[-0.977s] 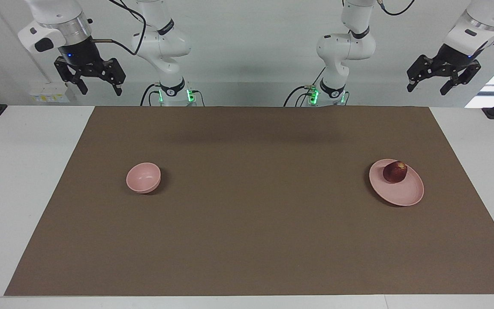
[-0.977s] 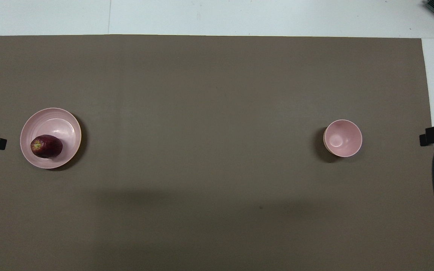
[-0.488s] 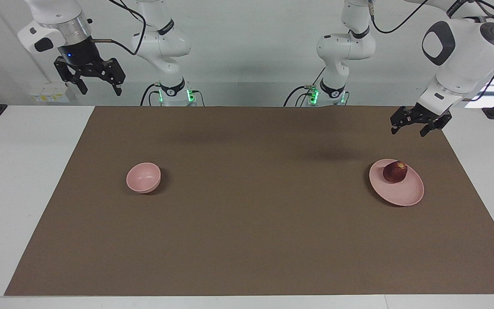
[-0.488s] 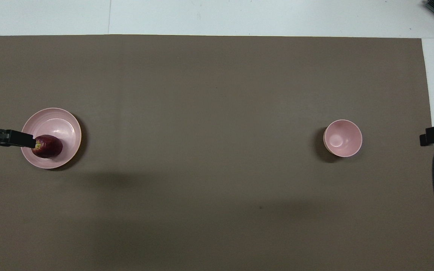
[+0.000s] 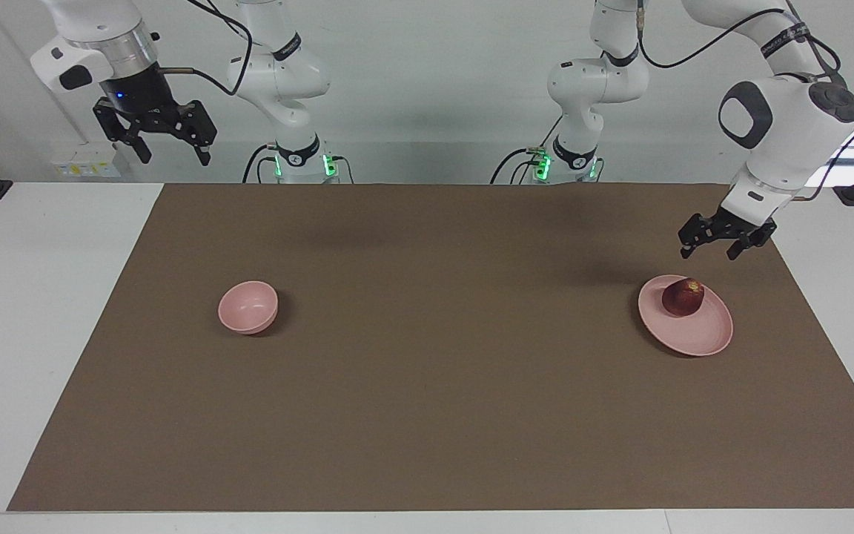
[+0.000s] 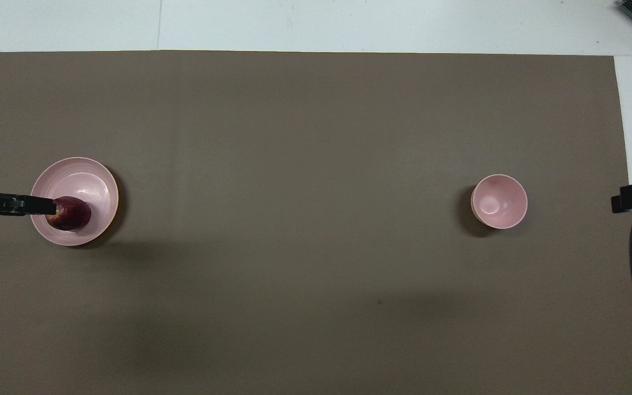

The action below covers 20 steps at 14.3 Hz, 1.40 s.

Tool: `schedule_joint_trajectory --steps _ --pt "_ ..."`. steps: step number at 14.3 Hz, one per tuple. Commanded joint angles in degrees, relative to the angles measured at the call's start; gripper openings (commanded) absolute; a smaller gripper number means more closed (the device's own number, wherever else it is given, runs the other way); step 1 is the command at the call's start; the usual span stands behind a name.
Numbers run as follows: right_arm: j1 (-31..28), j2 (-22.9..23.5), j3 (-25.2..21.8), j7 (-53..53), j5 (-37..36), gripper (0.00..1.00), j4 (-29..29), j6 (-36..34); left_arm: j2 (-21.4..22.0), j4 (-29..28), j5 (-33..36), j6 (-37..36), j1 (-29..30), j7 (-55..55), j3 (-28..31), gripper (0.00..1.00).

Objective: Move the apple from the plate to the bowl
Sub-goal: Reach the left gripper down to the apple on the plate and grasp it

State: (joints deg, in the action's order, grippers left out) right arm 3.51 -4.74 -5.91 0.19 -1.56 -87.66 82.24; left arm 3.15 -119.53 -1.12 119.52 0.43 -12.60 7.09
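Left gripper (image 5: 709,252) lowered, fingers apart, above apple (image 5: 683,297) | apple on plate (image 5: 697,334) | bowl (image 5: 247,307) empty | right gripper (image 5: 173,153) spread

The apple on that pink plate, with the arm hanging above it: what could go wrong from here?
Three risks, all guesses:
1. The apple is round and glossy, lying slightly off-centre on the plate; a poorly centred squeeze by the open left gripper could roll it off.
2. A low descent might tip the shallow plate.
3. The bowl sits at the right arm's end of the table and looks barely wider than the apple, so the long carry and drop leave little margin.
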Motion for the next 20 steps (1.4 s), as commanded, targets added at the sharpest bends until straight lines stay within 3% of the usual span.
schedule_joint_trajectory --steps 1,4,8,13,14,15,17,18,20 --pt "-0.61 -0.98 0.19 -2.12 -0.55 1.0 -1.19 0.73 -2.96 -2.37 -0.64 7.11 0.62 -0.93 -0.32 1.0" --pt "-0.61 -0.98 0.19 -2.12 -0.55 1.0 -1.19 0.73 -6.13 -4.12 -0.73 13.52 0.89 -0.93 -0.41 1.0" --pt "-0.61 -0.98 0.19 -2.12 -0.55 1.0 -1.19 0.73 -7.19 -8.34 -0.73 19.69 1.24 -0.93 -0.41 1.0" --pt "-0.61 -0.98 0.19 -2.12 -0.55 1.0 -1.19 0.73 -7.02 -8.61 -0.81 18.91 1.15 -0.93 -0.41 1.0" --pt "-0.61 -0.98 0.19 -2.12 -0.55 1.0 -1.19 0.73 -7.11 -8.61 -0.81 18.91 1.06 -0.93 -0.41 0.86" --pt "-0.61 -0.98 0.19 -2.12 -0.55 1.0 -1.19 0.73 -7.11 -8.53 -0.73 18.99 0.89 -0.93 -0.41 0.53" --pt "-0.61 -0.98 0.19 -2.12 -0.55 1.0 -1.19 0.73 -7.2 -8.26 -0.73 18.91 0.54 -0.93 -0.41 0.07" --pt "-0.61 -0.98 0.19 -2.12 -0.55 1.0 -1.19 0.73 -6.85 -7.91 -0.73 18.82 0.54 -1.02 -0.41 0.0" --pt "-0.61 -0.98 0.19 -2.12 -0.55 1.0 -1.19 0.73 -5.8 -7.65 -0.73 18.3 0.36 -0.93 -0.58 0.0"
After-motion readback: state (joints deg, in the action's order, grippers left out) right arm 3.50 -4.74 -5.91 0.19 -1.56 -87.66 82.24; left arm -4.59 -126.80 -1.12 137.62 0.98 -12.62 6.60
